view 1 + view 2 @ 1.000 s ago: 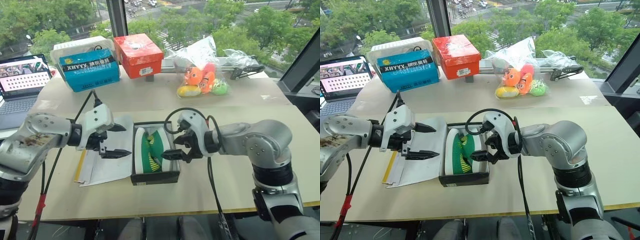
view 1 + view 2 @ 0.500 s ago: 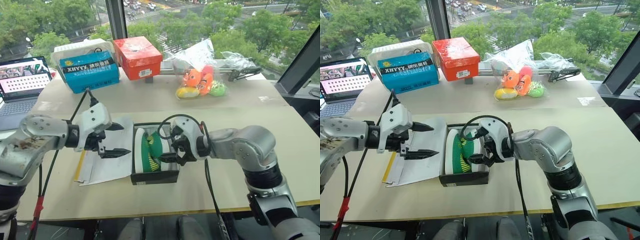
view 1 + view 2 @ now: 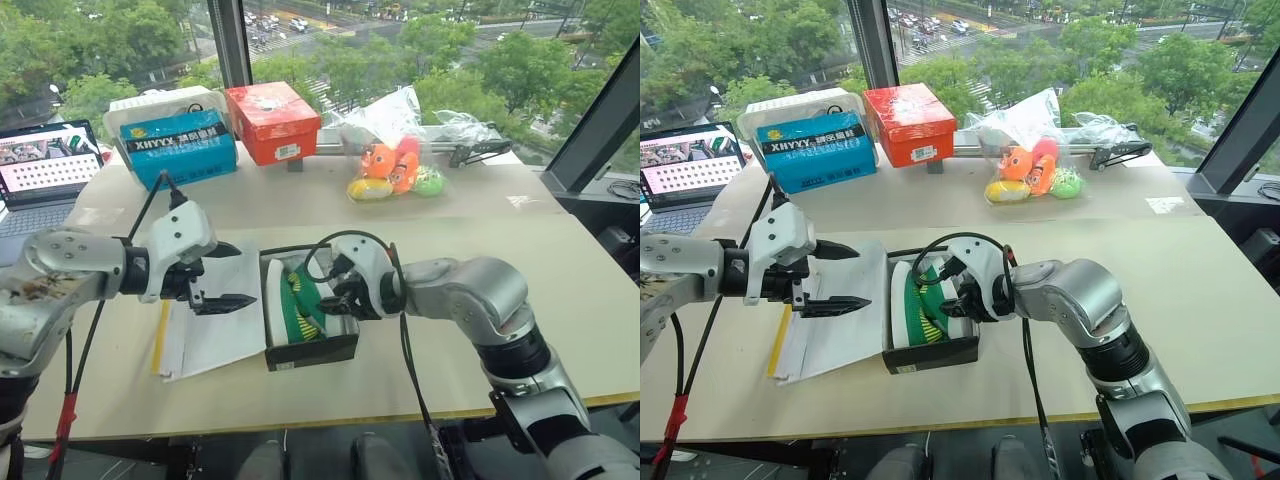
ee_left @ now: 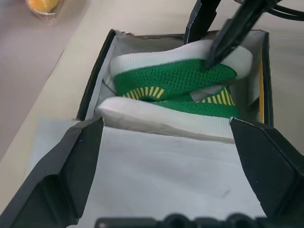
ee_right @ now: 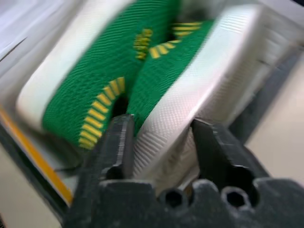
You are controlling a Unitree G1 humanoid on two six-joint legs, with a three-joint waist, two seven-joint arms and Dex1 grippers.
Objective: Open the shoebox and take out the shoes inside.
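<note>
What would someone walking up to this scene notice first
The open shoebox at the table's near middle, with bright green shoes on edge inside. The right gripper reaches in, its fingers straddling one shoe's white sole, while the left gripper hovers open over white paper beside the box.

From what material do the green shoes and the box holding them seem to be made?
The shoes: the uppers look like green knitted mesh, judging by the fine woven grain; the soles look like matte white foam or rubber with a faint dimpled texture. The shoebox: probably cardboard, black outside and white inside, with thin straight walls and slightly frayed edges.
</note>
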